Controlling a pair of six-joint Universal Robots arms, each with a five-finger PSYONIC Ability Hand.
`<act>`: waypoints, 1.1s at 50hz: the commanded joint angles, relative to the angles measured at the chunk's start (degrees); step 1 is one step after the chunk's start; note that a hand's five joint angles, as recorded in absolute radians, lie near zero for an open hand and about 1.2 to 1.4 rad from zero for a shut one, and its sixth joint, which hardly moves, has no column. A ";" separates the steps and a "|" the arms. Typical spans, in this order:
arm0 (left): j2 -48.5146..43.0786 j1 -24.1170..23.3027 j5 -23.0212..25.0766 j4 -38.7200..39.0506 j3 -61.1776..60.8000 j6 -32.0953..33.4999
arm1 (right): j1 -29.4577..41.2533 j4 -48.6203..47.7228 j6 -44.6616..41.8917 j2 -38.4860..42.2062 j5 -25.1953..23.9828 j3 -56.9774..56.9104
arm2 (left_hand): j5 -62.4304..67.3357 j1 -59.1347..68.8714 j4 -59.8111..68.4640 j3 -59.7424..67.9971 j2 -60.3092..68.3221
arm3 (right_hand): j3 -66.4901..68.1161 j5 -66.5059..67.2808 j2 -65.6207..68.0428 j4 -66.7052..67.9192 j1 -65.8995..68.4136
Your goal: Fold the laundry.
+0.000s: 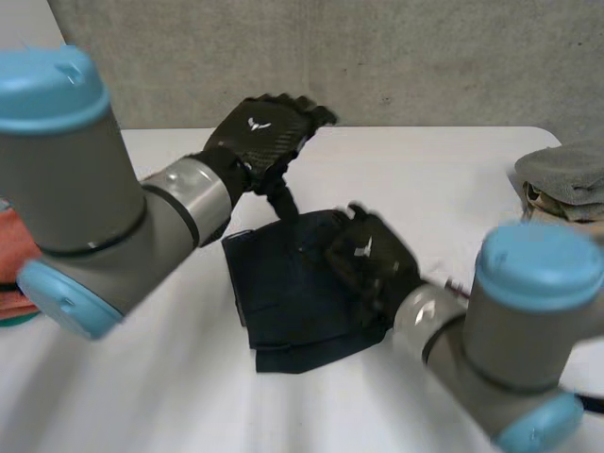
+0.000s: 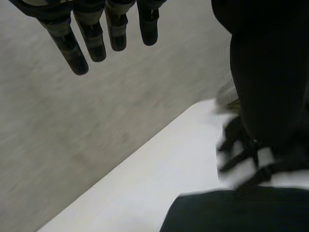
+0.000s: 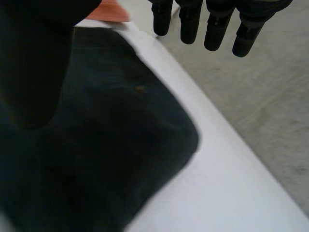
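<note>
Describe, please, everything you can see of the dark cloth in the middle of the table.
The dark cloth is navy to black and looks like soft matte fabric. It lies flat on the white table, folded into a rough rectangle; at its near edge a lower layer sticks out under the upper one. The right hand is over its right part, fingers straight; I cannot tell whether it presses the cloth. The left hand hovers open above its far edge.

We see a white, flat worktop (image 1: 425,189) carrying a folded dark navy cloth (image 1: 283,293) near its middle. An orange cloth (image 1: 11,255) lies at its left edge, and a grey-green pile of cloth (image 1: 566,179) at its right edge.
</note>
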 commanded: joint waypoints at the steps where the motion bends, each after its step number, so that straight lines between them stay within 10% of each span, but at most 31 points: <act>1: -1.01 2.28 11.46 -6.29 4.47 -0.25 | 1.35 -10.31 -0.18 3.74 2.03 7.59 | -0.12 1.74 1.09 0.65 0.92 | -2.13 -2.71 -0.44 -2.33 -1.07; 19: -3.39 2.28 9.79 -6.21 4.48 -0.43 | 1.44 -19.81 -0.09 14.55 1.86 -1.28 | -0.79 1.06 0.41 -0.03 0.25 | -0.40 -0.98 1.28 -0.61 0.65; 22: -3.39 2.28 9.79 -6.21 4.30 -0.43 | 1.44 -20.16 0.00 15.52 1.59 -2.42 | -0.79 1.06 0.41 -0.03 0.25 | 15.21 14.63 16.90 15.01 16.27; 26: -3.30 2.37 9.79 -6.21 4.39 -0.43 | 1.35 -20.16 0.26 16.93 2.20 -5.32 | -0.79 1.06 0.41 -0.03 0.24 | 67.80 67.22 69.48 67.59 68.85; 37: -2.33 2.37 9.53 -6.12 5.62 -0.34 | -0.93 -19.90 6.76 12.19 3.00 -16.13 | -0.96 0.90 0.25 -0.19 0.08 | 67.87 67.29 69.56 67.67 68.93; 55: 1.45 2.72 8.12 -3.39 6.94 -4.21 | -31.50 -21.66 14.75 9.81 5.11 -32.92 | -0.96 0.90 0.25 -0.19 0.08 | 67.87 67.29 69.56 67.67 68.93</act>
